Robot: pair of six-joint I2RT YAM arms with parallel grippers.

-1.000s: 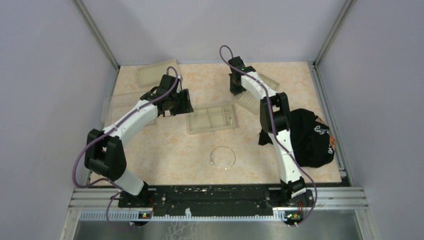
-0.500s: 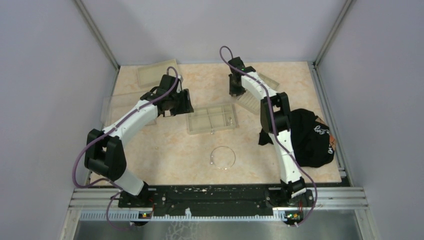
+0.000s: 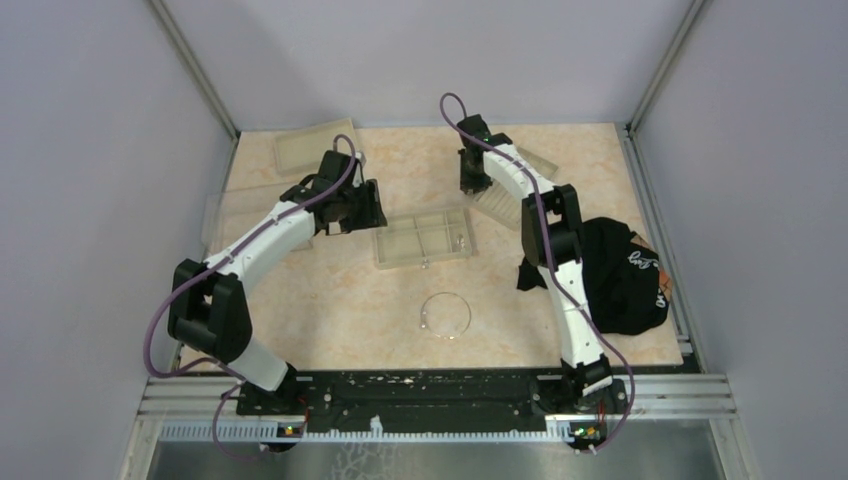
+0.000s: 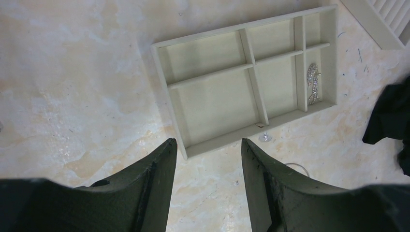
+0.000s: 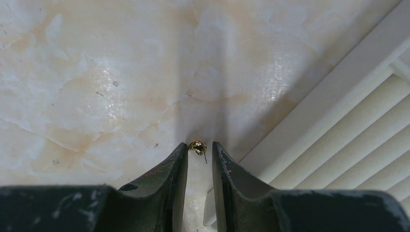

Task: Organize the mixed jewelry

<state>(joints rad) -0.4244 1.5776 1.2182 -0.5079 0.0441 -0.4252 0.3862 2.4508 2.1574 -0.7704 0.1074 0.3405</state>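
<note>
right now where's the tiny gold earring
In the right wrist view, the gold earring lies on the tabletop between the tips of the right gripper, just left of the rim of the slatted beige tray.

- My table (image 3: pixel 340 300) has a beige marbled top and is scuffed in places.
- A translucent compartment tray (image 4: pixel 212 104) sits mid-table, split by dividers into bins of unequal size.
- A flat pale tray (image 3: pixel 312 145) lies askew in my far left corner.
- A clear tray (image 3: pixel 232 208) lies by the left edge, partly covered.
- A ribbed tray (image 5: pixel 348 140) lies right of centre.
- A black cloth (image 3: pixel 622 275) with white lettering is crumpled at the right edge.
</note>
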